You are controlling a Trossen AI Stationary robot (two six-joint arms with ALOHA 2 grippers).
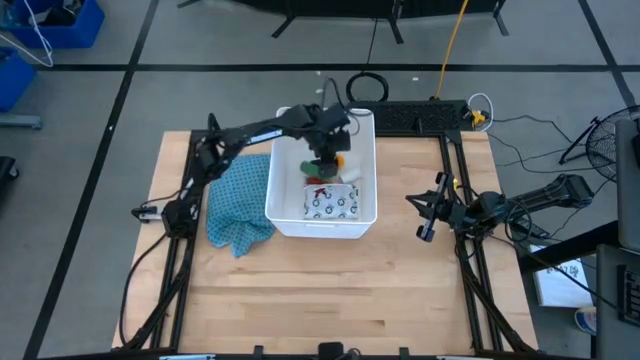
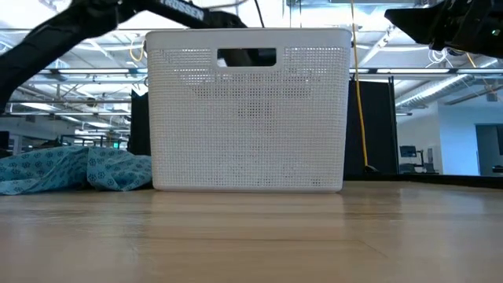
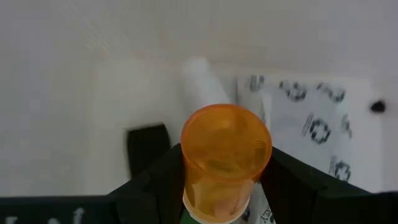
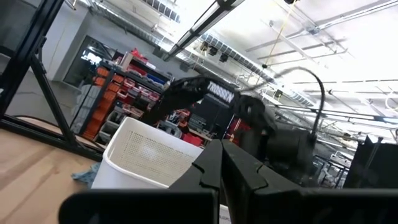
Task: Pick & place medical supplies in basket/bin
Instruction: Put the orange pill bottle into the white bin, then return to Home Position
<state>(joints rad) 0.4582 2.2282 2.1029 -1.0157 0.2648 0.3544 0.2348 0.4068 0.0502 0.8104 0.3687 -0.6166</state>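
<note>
My left gripper [image 1: 328, 152] hangs over the inside of the white tub [image 1: 285, 215] and is shut on the orange vial [image 3: 227, 155]. Below it in the tub lie the white pouch with dark pattern [image 3: 311, 121], the white cylinder [image 3: 200, 78] and a black packet [image 3: 148, 144]. In the high view a red item [image 1: 318, 192] and a green one [image 1: 318, 168] also show in the tub beside the pouch [image 1: 332, 204]. My right gripper [image 1: 428, 218] waits, shut, above the table's right side, away from the tub. My left gripper pinches the orange vial by its side wall [image 3: 189, 180] between the two fingers [image 3: 152, 183], one on each side. The fingers come from above, pointing down into the tub. The vial lies across the fingers, its round end [image 3: 227, 140] facing the wrist camera.
A teal patterned cloth [image 1: 238, 205] lies crumpled on the table against the tub's left wall. In the low view the tub's perforated wall with its handle slot [image 2: 246, 56] hides what is inside. Bare wood lies near and to the right of the tub. Blue crates [image 1: 60, 25] stand on the floor.
</note>
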